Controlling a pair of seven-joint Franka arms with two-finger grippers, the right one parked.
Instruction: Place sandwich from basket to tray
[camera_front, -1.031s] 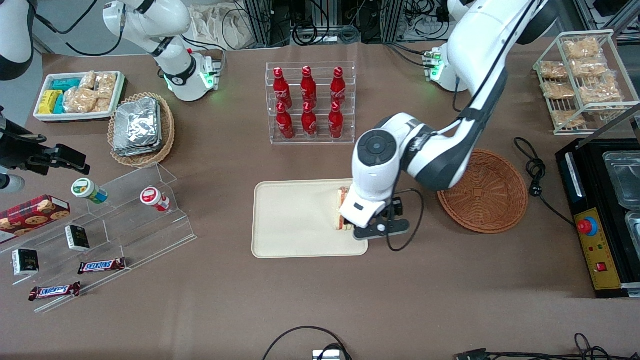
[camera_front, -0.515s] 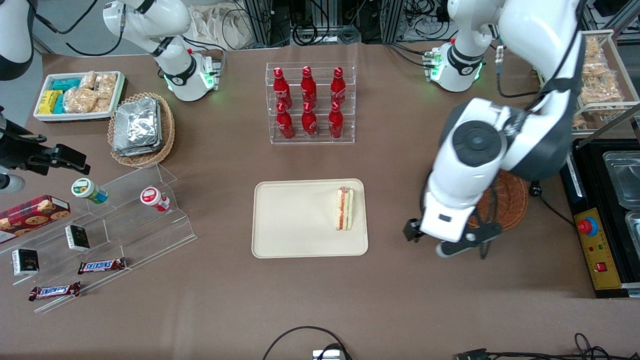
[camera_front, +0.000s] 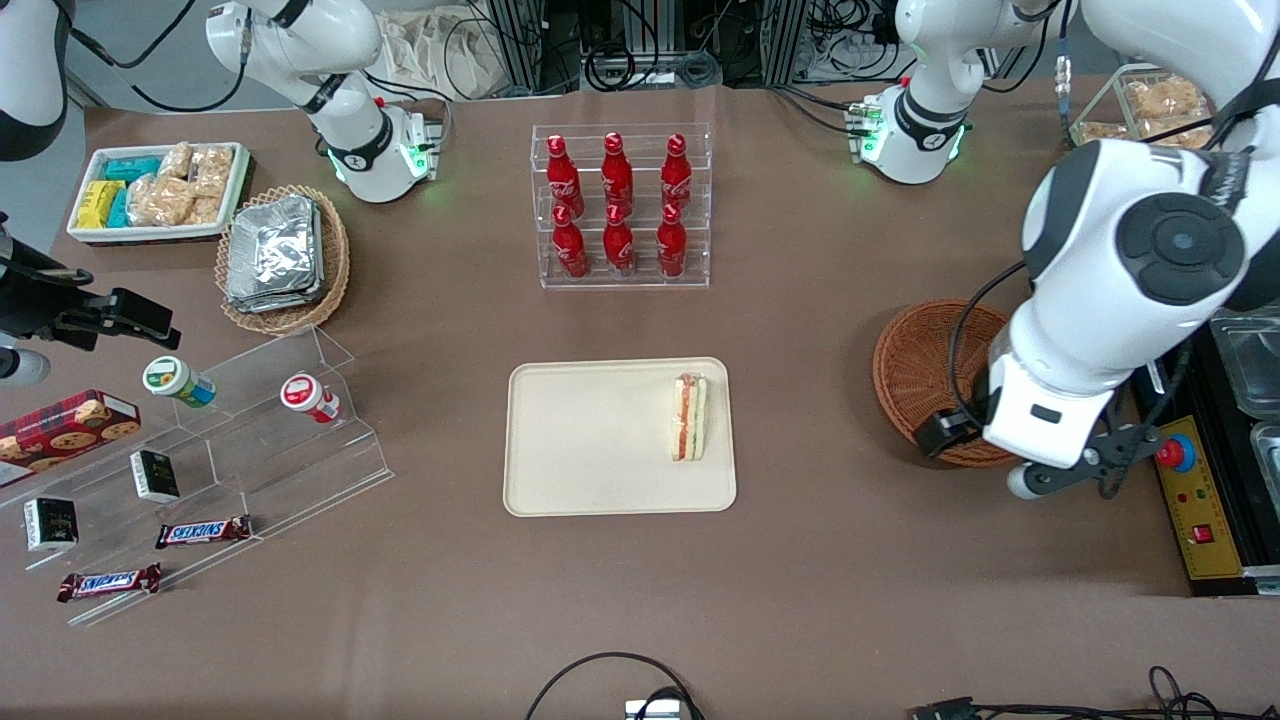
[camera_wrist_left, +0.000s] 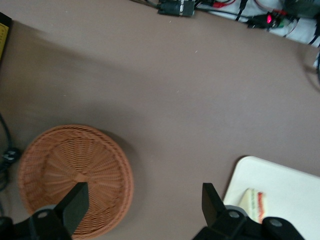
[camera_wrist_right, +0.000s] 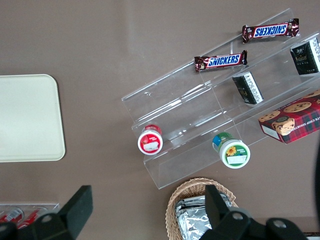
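Claw agape above basket

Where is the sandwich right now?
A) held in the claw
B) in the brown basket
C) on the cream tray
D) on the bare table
C: the sandwich lies on the tray, while the open claw hangs empty above the table beside the empty basket.

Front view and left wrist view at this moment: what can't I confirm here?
- Hand: partly hidden under the arm's own wrist in the front view; in the left wrist view the fingers stand open and empty.
- Basket: partly covered by the arm in the front view.
- Sandwich on the tray: partly covered by a finger in the left wrist view.
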